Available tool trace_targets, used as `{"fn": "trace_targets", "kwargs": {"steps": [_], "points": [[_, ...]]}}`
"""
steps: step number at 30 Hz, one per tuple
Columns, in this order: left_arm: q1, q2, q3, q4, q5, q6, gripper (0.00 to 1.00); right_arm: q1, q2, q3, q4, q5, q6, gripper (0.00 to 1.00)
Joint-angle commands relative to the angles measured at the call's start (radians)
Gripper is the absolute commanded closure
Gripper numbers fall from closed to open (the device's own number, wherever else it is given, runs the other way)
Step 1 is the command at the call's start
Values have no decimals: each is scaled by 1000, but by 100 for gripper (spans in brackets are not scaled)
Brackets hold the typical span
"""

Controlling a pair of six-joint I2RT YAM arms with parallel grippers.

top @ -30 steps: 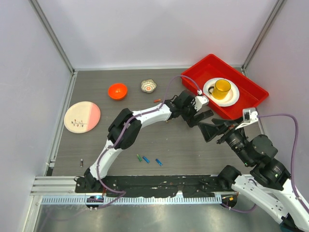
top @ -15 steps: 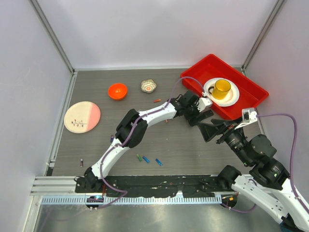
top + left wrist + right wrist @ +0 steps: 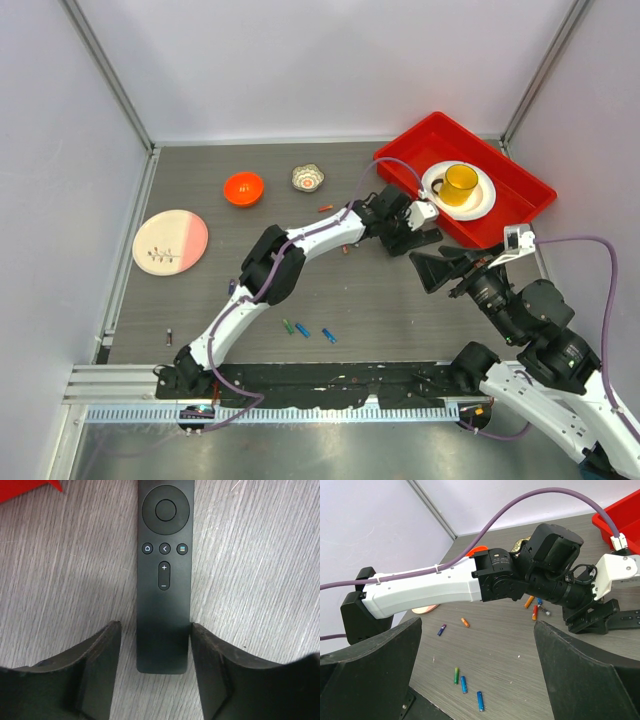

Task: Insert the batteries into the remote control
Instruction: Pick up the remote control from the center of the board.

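- One remote point(image 3: 164, 575): a slim black bar lying face up on the grey table, with a round pad at its far end, a row of three small round buttons below that, and a plus/minus rocker.
- Its plain near end lies between the fingers of the left gripper point(image 3: 155, 627), and the rest runs straight out ahead of them.
- The left gripper is spread open astride the remote. One finger sits at the remote's edge and a strip of table shows beside the other.
- At least nine batteries can be counted loose on the table, all slim little cylinders.
- Three batteries point(image 3: 463, 684), one green and two blue, lie in a loose group seen low between the right gripper's fingers.
- Two more, one orange point(image 3: 465, 622) and one dark blue point(image 3: 441, 629), lie beyond that group.
- Four others, one orange point(image 3: 529, 601), one red, one blue and one grey point(image 3: 535, 612), lie just behind the left gripper, under its wrist.
- A few specks on the pink plate point(image 3: 185, 228) are too small to count.
- The right gripper point(image 3: 440, 268) hangs wide open, holding nothing, just beside the left gripper.
- Beyond the left gripper sits one red tray point(image 3: 520, 185) holding one white plate point(image 3: 478, 207) and one yellow mug point(image 3: 460, 183).
- Two bowls, one orange point(image 3: 243, 187) and one small patterned point(image 3: 308, 178), stand well apart from both grippers.
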Motion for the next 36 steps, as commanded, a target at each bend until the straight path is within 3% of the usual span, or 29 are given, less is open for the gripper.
{"fn": "trace_targets", "kwargs": {"steps": [1, 4, 7, 11, 20, 28, 36], "points": [[0, 6, 10, -66, 45, -2, 44, 3, -8, 0, 34, 11, 14, 0], [0, -4, -4, -57, 58, -17, 59, 3, -10, 1, 33, 12, 17, 1], [0, -46, -45, -5, 65, -39, 82, 5, -8, 13, 31, 14, 20, 1], [0, -135, -166, 84, 59, -74, 100, 3, 3, 41, 28, 20, 17, 1], [0, -377, -468, 276, 2, -206, 100, 5, 16, 81, 37, 64, 20, 1], [10, -691, -857, 648, -45, -442, 100, 3, 19, 55, 34, 409, 103, 1], [74, -1047, -1277, 981, -88, -739, 100, 5, 102, 11, 120, 348, 111, 0]]}}
